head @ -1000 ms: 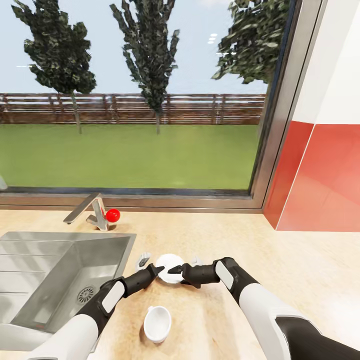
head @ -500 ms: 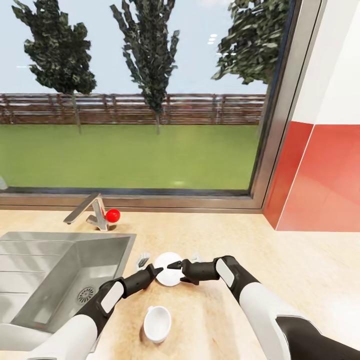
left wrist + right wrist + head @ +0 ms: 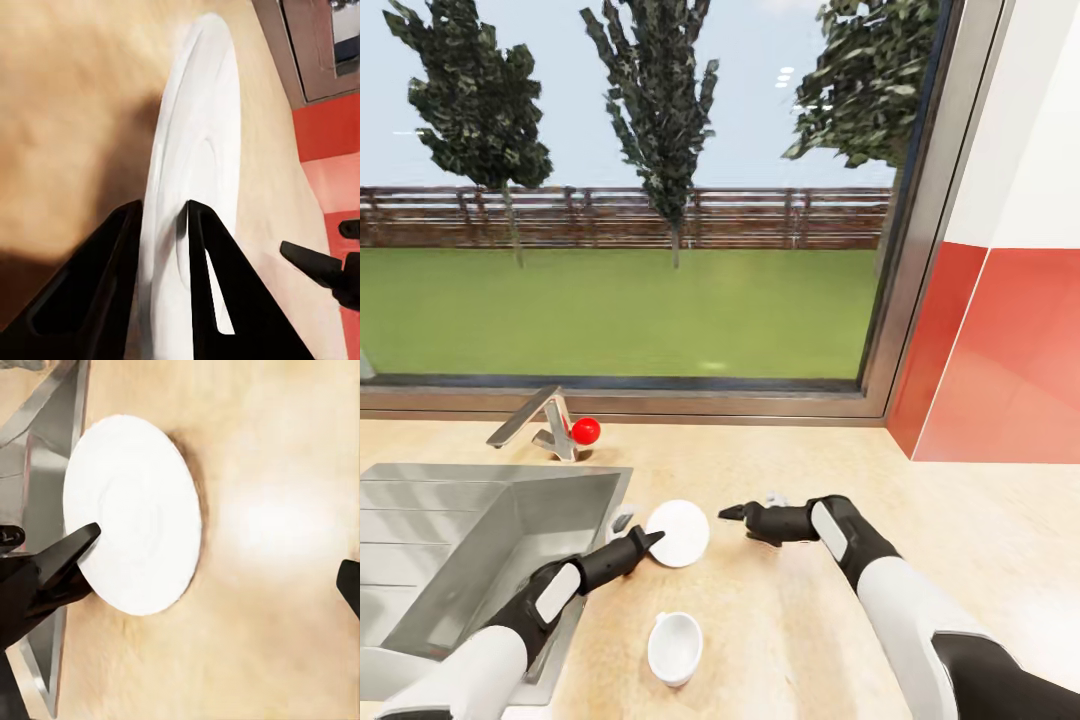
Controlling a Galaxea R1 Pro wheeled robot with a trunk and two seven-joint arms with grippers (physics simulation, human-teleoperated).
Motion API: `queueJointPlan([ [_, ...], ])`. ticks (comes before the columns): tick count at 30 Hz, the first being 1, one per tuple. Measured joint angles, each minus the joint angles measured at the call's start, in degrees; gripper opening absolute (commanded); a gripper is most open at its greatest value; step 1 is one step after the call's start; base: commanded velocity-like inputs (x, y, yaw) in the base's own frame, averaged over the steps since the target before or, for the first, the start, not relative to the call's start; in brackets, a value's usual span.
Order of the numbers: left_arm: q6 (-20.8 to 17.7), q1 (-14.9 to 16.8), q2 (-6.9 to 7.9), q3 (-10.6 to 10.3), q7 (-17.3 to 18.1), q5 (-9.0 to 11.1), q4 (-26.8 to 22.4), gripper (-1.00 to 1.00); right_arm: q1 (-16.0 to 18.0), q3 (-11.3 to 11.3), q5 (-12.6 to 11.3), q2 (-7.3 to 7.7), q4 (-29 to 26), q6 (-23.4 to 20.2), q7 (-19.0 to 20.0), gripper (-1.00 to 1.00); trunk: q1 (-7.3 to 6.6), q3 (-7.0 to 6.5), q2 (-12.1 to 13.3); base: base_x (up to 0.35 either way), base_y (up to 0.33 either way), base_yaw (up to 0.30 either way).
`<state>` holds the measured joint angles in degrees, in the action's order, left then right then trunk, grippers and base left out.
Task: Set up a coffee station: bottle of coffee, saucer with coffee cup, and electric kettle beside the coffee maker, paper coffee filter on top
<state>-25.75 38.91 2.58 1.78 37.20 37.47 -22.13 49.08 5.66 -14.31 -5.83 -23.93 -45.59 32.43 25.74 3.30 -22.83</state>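
Left gripper (image 3: 650,541) pinching the saucer (image 3: 678,533) by its rim, plate tilted up off the kitchen countertop (image 3: 840,640) beside the sink (image 3: 480,540); right gripper (image 3: 734,513) apart from it, fingers spread; coffee cup (image 3: 675,647) nearer the robot. Thin edge-grip, so likely to slip, drop or pivot; could knock the cup in swinging.

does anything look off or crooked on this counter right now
Yes: the saucer is not flat on the countertop. The left gripper pinches its rim and holds it tilted on edge. The coffee cup stands upright nearby.
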Motion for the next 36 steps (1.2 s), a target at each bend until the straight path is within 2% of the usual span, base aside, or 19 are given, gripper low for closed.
queueJointPlan([
  [5,0.1,0.2,0.69,-0.1,0.6,-0.1,0.0,-1.00,0.0,0.1,0.0,0.60,-4.0,0.0,0.0,1.00,0.00,0.01,0.0,0.000,0.000,0.000],
  [10,-0.5,0.4,0.81,0.0,-5.3,0.5,-3.3,-1.00,0.0,0.1,0.0,0.76,-8.1,0.0,0.0,1.00,0.00,0.00,0.0,0.000,0.000,0.000],
  [13,-0.7,0.4,0.85,-0.1,-5.7,-0.5,-4.6,-1.00,0.0,0.1,-0.1,0.77,-11.9,0.0,0.0,1.00,0.01,0.02,0.0,0.000,0.000,0.000],
  [16,-1.2,0.4,0.97,-0.1,-5.6,1.2,-5.1,-1.00,0.0,0.0,0.0,0.75,-16.8,0.0,0.0,1.00,0.01,0.02,0.0,0.000,0.000,0.000],
  [18,-1.4,0.4,1.24,-0.1,-5.5,2.3,-5.4,-1.00,0.0,0.0,0.1,0.76,-18.6,0.0,0.0,1.00,0.01,0.02,0.0,0.000,0.000,0.000],
  [19,-1.6,0.4,1.66,-0.2,-5.1,3.6,-6.1,-1.00,0.0,0.0,0.0,0.78,-19.6,0.0,0.1,1.00,0.01,0.01,0.0,0.000,0.000,0.000],
  [21,-3.1,0.0,2.13,-0.2,-4.1,5.0,-8.1,-1.00,0.0,0.0,0.0,1.15,-20.9,0.0,0.2,1.00,0.01,0.02,0.0,0.000,0.000,0.000],
  [27,-7.3,-0.3,2.61,-0.1,-1.7,5.8,-11.3,-1.00,0.0,0.0,0.0,3.06,-25.7,0.0,0.3,1.00,0.01,0.02,0.0,0.000,0.000,0.000],
  [32,-8.0,-0.4,3.59,-0.1,1.5,6.0,-12.2,-1.00,0.0,0.0,-0.2,4.58,-27.2,0.0,0.3,1.00,0.01,0.02,0.0,-0.001,0.000,0.000],
  [36,-8.1,-0.4,3.72,0.0,1.9,5.9,-12.3,-1.00,0.0,0.0,-0.2,4.72,-27.4,0.0,0.3,1.00,0.03,0.02,0.0,-0.121,0.000,0.000],
])
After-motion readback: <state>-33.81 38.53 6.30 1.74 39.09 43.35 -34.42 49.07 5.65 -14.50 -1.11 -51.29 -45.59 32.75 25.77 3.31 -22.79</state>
